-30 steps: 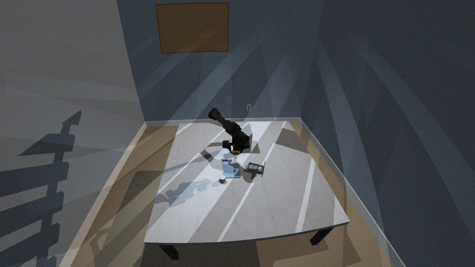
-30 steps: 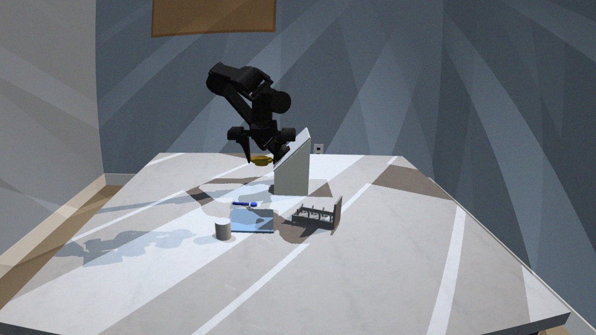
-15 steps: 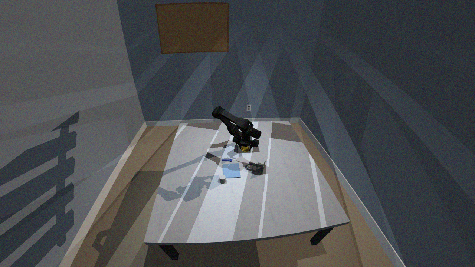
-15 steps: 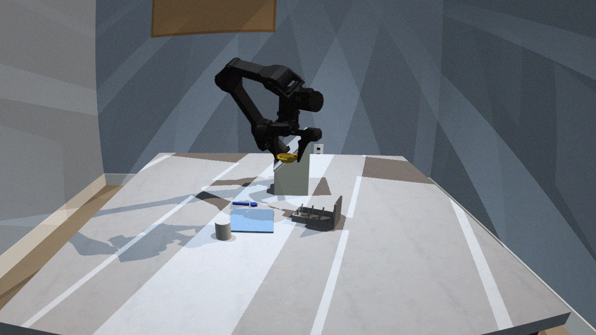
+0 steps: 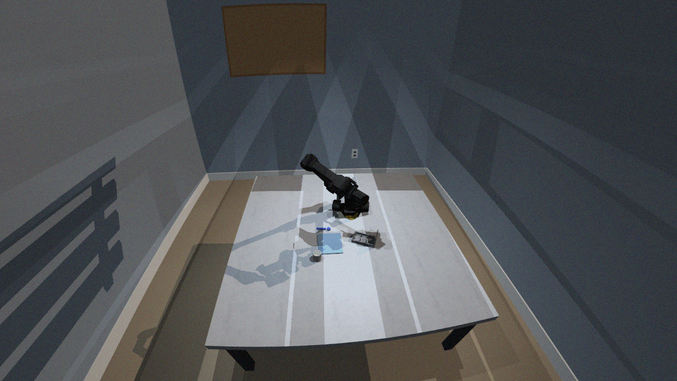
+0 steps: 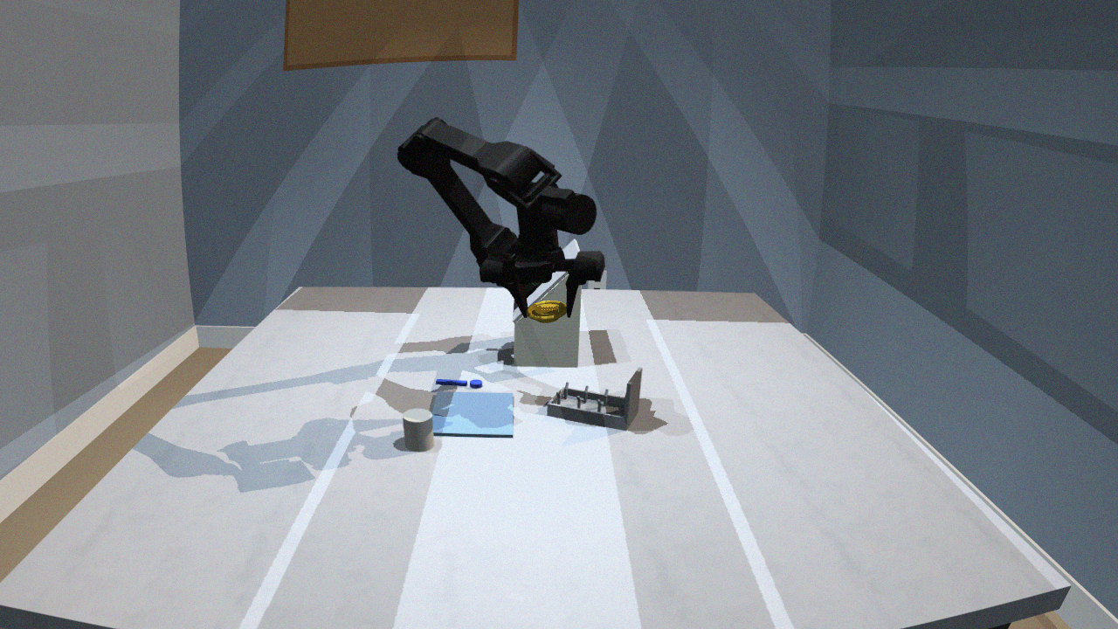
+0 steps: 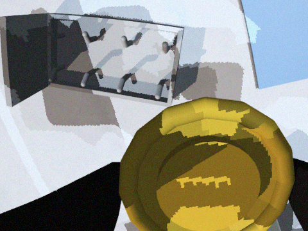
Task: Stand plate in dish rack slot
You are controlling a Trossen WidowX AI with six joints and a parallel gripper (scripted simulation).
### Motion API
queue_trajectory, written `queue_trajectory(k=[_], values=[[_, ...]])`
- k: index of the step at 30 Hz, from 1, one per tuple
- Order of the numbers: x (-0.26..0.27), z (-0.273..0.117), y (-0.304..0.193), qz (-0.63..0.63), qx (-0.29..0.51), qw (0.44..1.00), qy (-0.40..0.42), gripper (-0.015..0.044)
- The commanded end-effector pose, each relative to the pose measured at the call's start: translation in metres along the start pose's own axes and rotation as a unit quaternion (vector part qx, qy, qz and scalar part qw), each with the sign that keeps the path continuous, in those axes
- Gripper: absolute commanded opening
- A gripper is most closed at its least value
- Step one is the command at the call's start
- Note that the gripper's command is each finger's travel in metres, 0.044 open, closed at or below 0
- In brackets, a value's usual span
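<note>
Carrying was the step in hand. From the top, the arm reached forward over the table, folded low behind the dish rack. From the exterior, the gripper pointed down, clenched across the yellow plate, lifted flat in front of a gray wedge block. At the wrist, the plate hung beside the rack; next it needed tipping upright over a slot.
</note>
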State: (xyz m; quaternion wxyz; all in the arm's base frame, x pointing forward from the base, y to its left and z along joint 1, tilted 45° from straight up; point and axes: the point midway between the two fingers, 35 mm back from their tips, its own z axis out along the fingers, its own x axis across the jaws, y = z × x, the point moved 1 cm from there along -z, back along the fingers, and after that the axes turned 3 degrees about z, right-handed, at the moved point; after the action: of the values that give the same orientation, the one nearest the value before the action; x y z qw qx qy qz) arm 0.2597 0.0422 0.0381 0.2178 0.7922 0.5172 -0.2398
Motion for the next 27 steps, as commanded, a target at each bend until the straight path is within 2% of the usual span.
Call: queue_trajectory(k=[1, 14, 27], values=[[0.000, 0.013, -0.003, -0.043, 0.033, 0.998, 0.029, 0.0000], [0.002, 0.043, -0.005, -0.161, 0.085, 0.975, 0.126, 0.0000], [0.005, 0.067, -0.005, -0.263, 0.086, 0.930, 0.241, 0.0000]])
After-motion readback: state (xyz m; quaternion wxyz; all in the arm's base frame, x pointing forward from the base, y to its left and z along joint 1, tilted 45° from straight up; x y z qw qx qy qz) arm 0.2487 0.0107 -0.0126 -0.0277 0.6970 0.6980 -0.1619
